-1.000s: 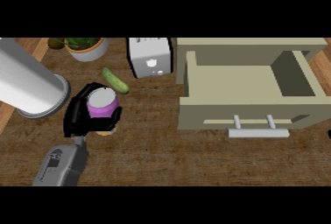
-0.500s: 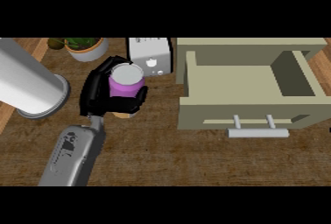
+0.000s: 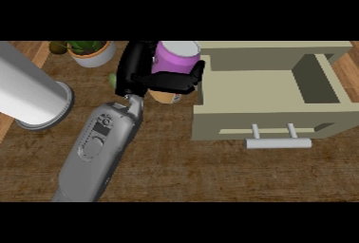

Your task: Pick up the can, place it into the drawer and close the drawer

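Head view: left hand (image 3: pixel 157 78) curled round purple can (image 3: pixel 176 56), raised just beside open drawer (image 3: pixel 270 116)'s left wall, likely for lowering inside.

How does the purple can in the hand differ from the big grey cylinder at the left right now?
The purple can with a pale top is small, coloured, and held above the counter by the black left hand, beside the open beige drawer. The large grey metal cylinder is far bigger, plain grey, and stands on the wooden counter, untouched. Both are round.
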Motion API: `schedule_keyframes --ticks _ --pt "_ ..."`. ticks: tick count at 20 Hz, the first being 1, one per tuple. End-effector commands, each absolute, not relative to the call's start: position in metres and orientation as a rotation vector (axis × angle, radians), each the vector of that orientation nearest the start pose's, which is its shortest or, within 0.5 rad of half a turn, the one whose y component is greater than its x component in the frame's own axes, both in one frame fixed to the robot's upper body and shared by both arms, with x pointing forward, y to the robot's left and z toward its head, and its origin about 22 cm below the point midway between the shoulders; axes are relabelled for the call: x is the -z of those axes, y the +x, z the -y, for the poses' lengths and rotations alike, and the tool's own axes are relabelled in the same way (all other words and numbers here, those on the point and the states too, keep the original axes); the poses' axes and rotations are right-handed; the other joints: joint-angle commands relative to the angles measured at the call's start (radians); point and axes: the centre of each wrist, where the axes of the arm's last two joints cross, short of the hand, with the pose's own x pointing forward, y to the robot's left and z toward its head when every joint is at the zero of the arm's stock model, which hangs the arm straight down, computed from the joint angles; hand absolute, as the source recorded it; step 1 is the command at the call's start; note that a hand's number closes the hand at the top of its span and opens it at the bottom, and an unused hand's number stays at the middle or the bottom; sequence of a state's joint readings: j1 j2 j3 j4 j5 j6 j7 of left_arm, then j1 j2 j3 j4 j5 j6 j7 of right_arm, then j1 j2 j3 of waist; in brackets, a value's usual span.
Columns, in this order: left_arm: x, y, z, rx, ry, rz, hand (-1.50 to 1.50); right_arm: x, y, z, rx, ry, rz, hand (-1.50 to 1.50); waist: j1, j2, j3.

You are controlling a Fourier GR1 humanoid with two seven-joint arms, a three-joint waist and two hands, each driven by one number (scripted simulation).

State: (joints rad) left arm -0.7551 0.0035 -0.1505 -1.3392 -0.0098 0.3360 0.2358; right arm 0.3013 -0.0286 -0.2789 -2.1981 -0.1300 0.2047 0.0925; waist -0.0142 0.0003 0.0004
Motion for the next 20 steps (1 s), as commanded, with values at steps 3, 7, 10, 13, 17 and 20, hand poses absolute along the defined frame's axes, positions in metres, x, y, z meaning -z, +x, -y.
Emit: schedule_keyframes --ticks 3,7,10,13,17,20 --pt "-0.177 0.383 -0.059 0.157 -0.034 1.834 1.5 -0.104 0.145 0.292 0.048 -0.179 1.831 -1.5 -0.006 0.003 0.0" --pt "-0.232 0.386 -0.034 0.163 -0.05 1.82 1.5 -0.106 0.147 0.308 0.033 -0.193 1.839 -1.5 -0.01 0.002 0.0" --pt "-0.219 0.387 -0.028 0.175 -0.031 1.819 1.5 -0.102 0.132 0.31 0.04 -0.201 1.841 -1.5 -0.006 0.0 0.0" --pt "-0.25 0.403 -0.012 0.162 -0.032 1.805 1.5 -0.107 0.137 0.308 0.038 -0.183 1.842 -1.5 -0.021 0.005 0.001" --pt "-0.24 0.402 0.008 0.196 0.025 1.783 1.5 -0.094 0.148 0.305 0.011 -0.177 1.836 -1.5 -0.03 0.006 0.001" --pt "-0.247 0.407 0.01 0.217 0.004 1.789 1.5 -0.114 0.153 0.31 0.023 -0.19 1.846 -1.5 -0.02 0.005 0.0"
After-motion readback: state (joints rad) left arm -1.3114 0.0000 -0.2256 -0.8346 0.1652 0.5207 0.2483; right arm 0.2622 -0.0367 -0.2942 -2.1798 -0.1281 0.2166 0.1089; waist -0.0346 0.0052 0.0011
